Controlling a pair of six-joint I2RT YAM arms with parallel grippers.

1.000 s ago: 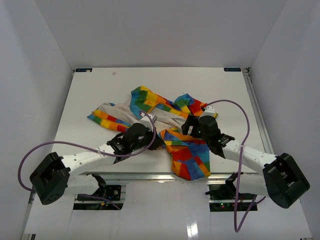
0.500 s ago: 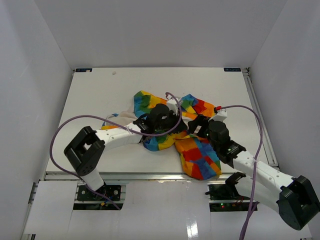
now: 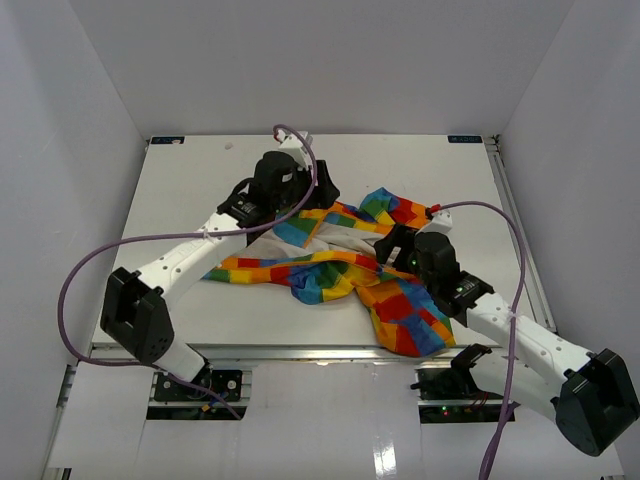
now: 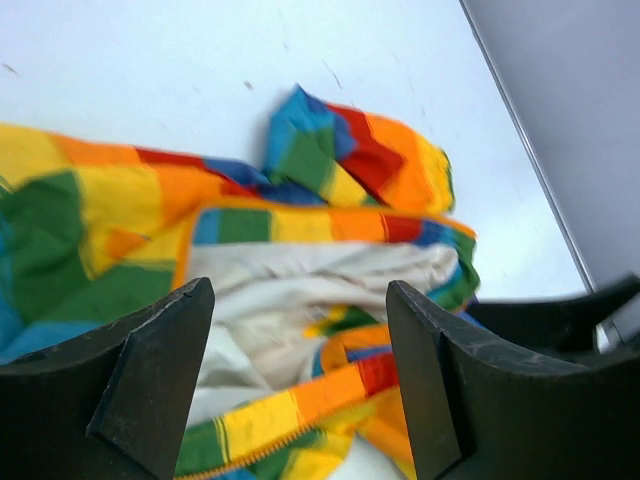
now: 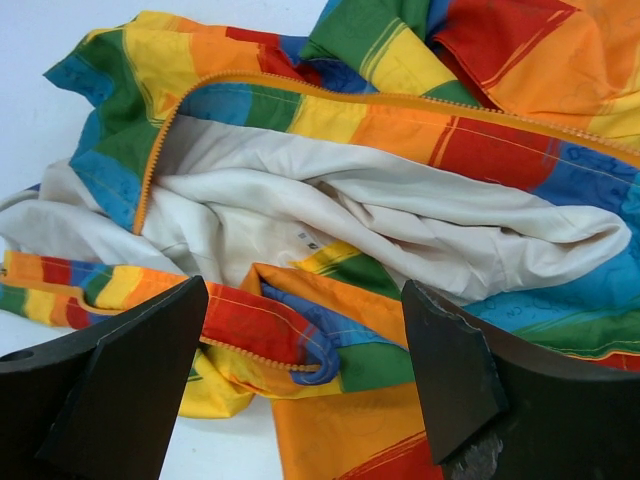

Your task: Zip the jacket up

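Note:
The rainbow patchwork jacket (image 3: 335, 262) lies crumpled and unzipped in the middle of the table, white lining showing. One striped edge stretches left toward the near side. My left gripper (image 3: 303, 205) hovers open over the jacket's far edge. In the left wrist view this gripper (image 4: 298, 320) holds nothing, with lining (image 4: 300, 270) and a yellow zipper edge (image 4: 250, 452) below it. My right gripper (image 3: 392, 246) stands open at the jacket's right side. In the right wrist view the gripper (image 5: 303, 310) is empty above a folded hem with yellow zipper teeth (image 5: 262, 347). A second zipper edge (image 5: 350, 96) runs along the open front.
The white table (image 3: 190, 165) is boxed in by pale walls on three sides. A metal rail (image 3: 512, 215) runs along its right edge. Purple cables (image 3: 85, 275) loop off both arms. In the left wrist view, the right arm's black body (image 4: 560, 320) shows beside the jacket.
My left gripper carried the jacket's edge from the middle toward the far side, then opened and let go. The jacket is now spread wider. My right gripper stayed open.

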